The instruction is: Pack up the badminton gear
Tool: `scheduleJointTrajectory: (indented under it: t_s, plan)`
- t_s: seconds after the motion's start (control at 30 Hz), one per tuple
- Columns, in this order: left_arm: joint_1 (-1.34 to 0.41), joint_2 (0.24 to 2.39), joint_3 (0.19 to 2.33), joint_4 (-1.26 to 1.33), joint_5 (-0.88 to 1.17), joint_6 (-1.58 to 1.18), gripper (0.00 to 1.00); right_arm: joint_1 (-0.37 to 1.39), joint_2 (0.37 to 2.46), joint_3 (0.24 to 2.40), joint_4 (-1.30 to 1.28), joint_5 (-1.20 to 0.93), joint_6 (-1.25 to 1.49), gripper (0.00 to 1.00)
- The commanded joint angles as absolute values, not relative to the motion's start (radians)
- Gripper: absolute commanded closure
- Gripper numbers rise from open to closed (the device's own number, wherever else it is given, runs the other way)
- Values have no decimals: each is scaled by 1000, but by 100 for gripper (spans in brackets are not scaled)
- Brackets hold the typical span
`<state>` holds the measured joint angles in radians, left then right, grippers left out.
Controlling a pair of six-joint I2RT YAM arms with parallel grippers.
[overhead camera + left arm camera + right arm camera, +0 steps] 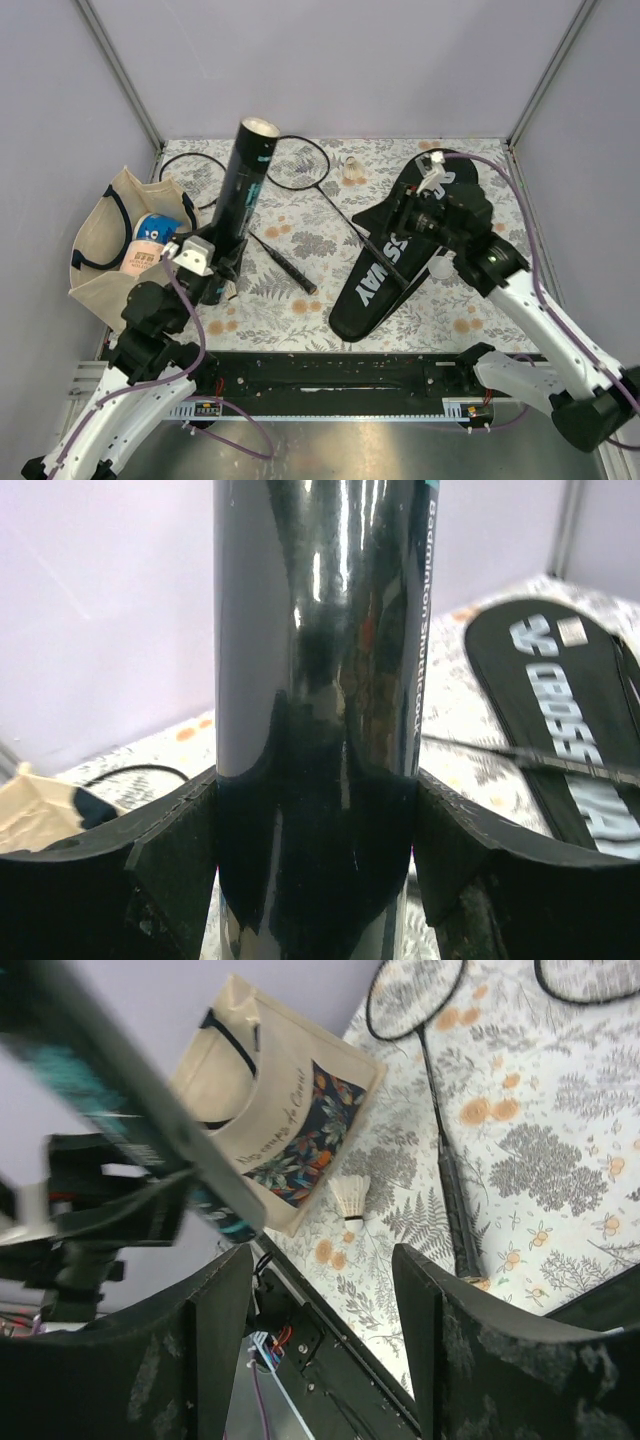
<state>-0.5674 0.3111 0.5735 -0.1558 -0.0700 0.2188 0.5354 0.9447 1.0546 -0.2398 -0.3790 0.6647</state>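
The left jaws are clamped on the lower end of the long black tube, which is held tilted above the near left of the surface, open end up. The right jaws stand apart with nothing between them, above the far part of the black "CROSSWAY" cover at right. One racquet lies with its shaft across the cover. The other racquet lies beside the tube. One shuttlecock sits at the far edge and another shuttlecock sits by the tote bag.
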Motion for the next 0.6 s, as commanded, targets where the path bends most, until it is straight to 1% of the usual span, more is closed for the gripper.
scheduleJointTrajectory:
  t_s: [0.0,0.07,0.13,0.2,0.33,0.57]
  plan:
    - [-566,275,664,35,-207,175,73,574,1099,999,-31,-390,726,34]
    - [-566,279,702,2,-175,163,72,613,1195,1015,-11,-394,710,31]
    - [-566,285,753,-72,-141,150,71,646,1306,1052,78,-446,693,27]
    - [-566,288,804,-129,-120,127,71,678,1428,1103,136,-509,678,27]
    - [-566,270,850,-182,-94,88,71,744,1670,1277,156,-572,638,27]
    - [-566,199,828,-199,-55,51,71,834,2046,1639,132,-626,635,26]
